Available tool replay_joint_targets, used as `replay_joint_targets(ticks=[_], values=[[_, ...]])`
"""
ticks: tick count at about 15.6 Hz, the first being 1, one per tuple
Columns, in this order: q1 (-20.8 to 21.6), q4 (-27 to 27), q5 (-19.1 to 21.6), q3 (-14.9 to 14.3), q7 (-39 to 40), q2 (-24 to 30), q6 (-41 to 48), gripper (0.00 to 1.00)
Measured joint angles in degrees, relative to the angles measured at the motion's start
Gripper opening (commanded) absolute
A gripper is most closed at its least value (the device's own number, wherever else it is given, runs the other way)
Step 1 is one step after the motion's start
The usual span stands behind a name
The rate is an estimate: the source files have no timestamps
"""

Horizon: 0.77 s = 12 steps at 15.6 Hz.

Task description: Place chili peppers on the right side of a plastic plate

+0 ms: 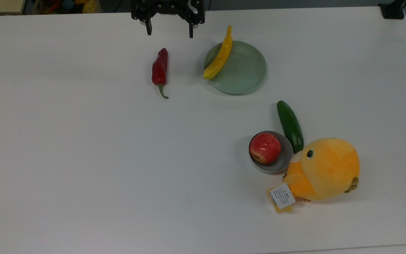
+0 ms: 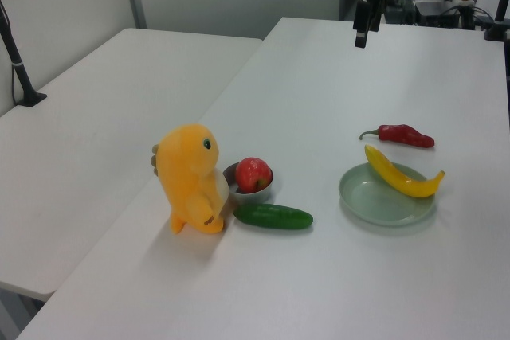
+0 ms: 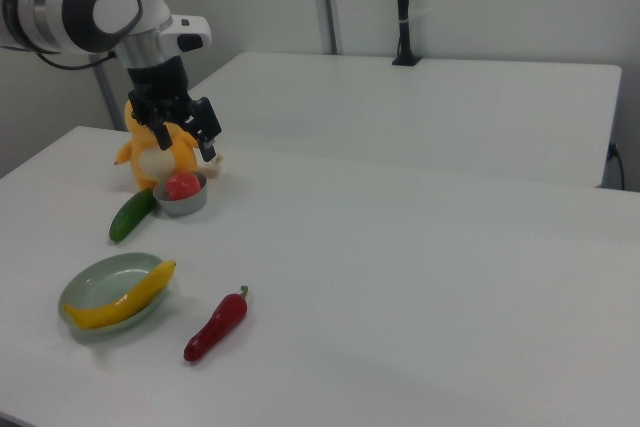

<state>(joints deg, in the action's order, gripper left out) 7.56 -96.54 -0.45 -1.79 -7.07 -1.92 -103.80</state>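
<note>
Right, tool [image 1: 168, 31] hovers above tabletop [image 1: 83, 158] at top view's upper edge, fingers spread wide, nothing held. Red chili [image 1: 160, 68] lies flat on tabletop, well apart from tool, near mint-green plate [image 1: 243, 70] on top view's left of it, not touching. Yellow banana [image 1: 220, 56] rests across plate rim. Chili looks light, glossy, wrinkled, likely slippery, maybe soft; thin stem poor hold. Best grip: across thick mid-body, jaws crosswise to its length. Pick-up not yet begun.
</note>
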Motion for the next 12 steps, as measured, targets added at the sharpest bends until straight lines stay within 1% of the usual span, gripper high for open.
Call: replay_joint_targets(ticks=[12], values=[[0.0,-0.4,0.0,0.0,0.7,0.3,0.1,1.00]])
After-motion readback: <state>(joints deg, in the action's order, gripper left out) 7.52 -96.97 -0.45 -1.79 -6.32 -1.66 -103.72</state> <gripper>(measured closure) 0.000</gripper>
